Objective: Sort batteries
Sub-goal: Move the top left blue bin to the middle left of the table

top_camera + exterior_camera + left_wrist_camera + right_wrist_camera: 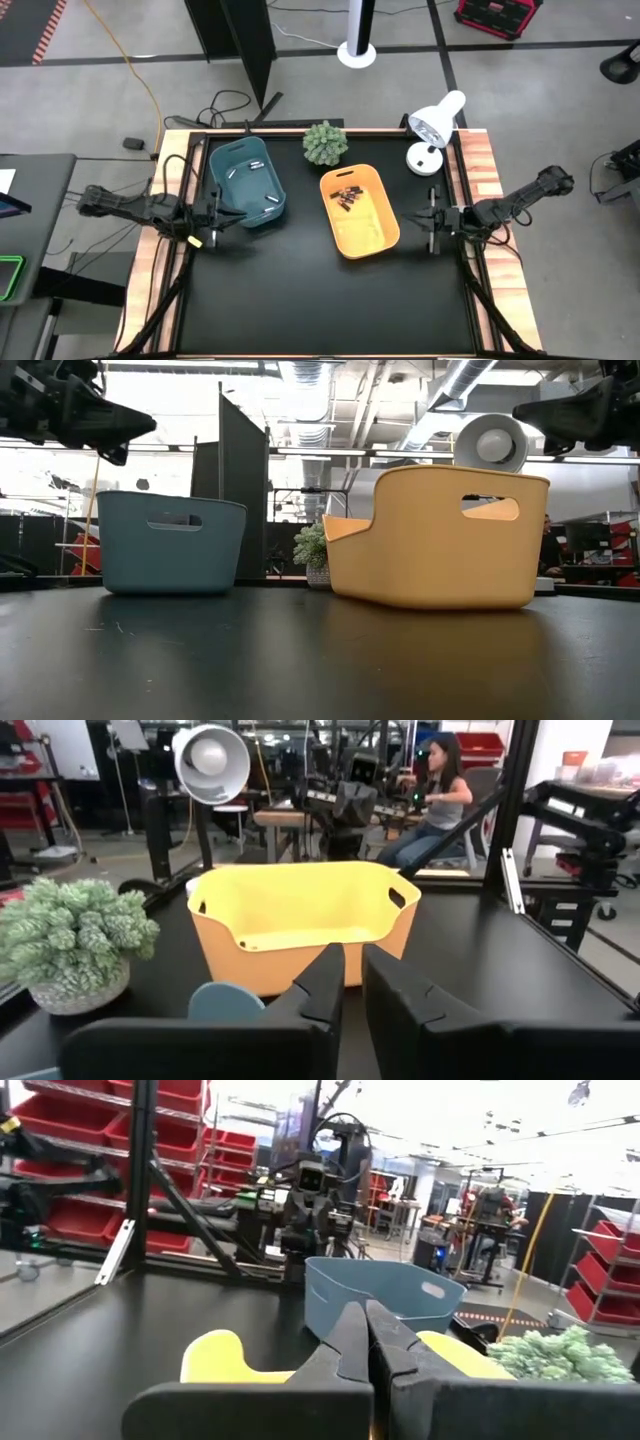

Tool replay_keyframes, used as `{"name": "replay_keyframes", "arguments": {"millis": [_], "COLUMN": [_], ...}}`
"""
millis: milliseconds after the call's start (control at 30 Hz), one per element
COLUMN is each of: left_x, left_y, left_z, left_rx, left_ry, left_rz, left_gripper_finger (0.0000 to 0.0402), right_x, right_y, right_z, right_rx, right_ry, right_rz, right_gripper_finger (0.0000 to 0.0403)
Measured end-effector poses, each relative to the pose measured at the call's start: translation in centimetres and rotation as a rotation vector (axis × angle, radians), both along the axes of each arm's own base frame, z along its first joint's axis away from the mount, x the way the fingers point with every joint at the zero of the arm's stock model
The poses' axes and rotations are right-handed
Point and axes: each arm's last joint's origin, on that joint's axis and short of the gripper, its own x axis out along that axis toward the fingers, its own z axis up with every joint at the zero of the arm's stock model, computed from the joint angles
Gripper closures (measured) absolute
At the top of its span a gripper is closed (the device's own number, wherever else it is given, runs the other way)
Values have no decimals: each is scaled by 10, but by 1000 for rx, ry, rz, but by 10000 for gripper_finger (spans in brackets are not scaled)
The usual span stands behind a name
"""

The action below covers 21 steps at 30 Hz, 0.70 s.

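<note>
Several dark batteries [347, 195] lie in the far end of the yellow bin [372, 232]. A few pale batteries [255, 168] lie in the blue bin [240, 152]. Both bins stand on the black table; the low view shows the blue bin [172, 542] and the yellow bin [437, 538] side by side. My left gripper [215, 216] hovers at the table's left edge beside the blue bin, and its fingers [330, 982] show a narrow gap. My right gripper [432, 222] hovers at the right edge beside the yellow bin, and its fingers [352, 1335] are shut, holding nothing.
A small potted plant [325, 143] and a white desk lamp [432, 128] stand at the table's far edge. Wooden rails [482, 165] border the table on the left and right. The near half of the black table top [320, 300] is bare. A person [440, 795] sits in the room beyond.
</note>
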Motion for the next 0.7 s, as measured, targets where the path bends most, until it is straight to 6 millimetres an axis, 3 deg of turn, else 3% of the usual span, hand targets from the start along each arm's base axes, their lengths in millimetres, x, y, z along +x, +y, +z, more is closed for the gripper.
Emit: {"name": "replay_keyframes", "arguments": {"millis": [233, 467, 700], "left_x": [-8, -3, 1], "left_y": [1, -4, -4], "left_z": [-4, -11, -24], "left_rx": [23, 66, 68], "left_ry": [21, -64, -88], "left_rz": [-21, -152, -151], "left_gripper_finger": [399, 401, 401], "right_x": [-3, -3, -4], "right_y": [-7, -9, -6], "right_z": [2, -3, -3], "right_rx": [1, 49, 58], "right_ry": [-26, 6, 11], "right_rz": [-44, -1, 39], "right_gripper_finger": [403, 403, 403]}}
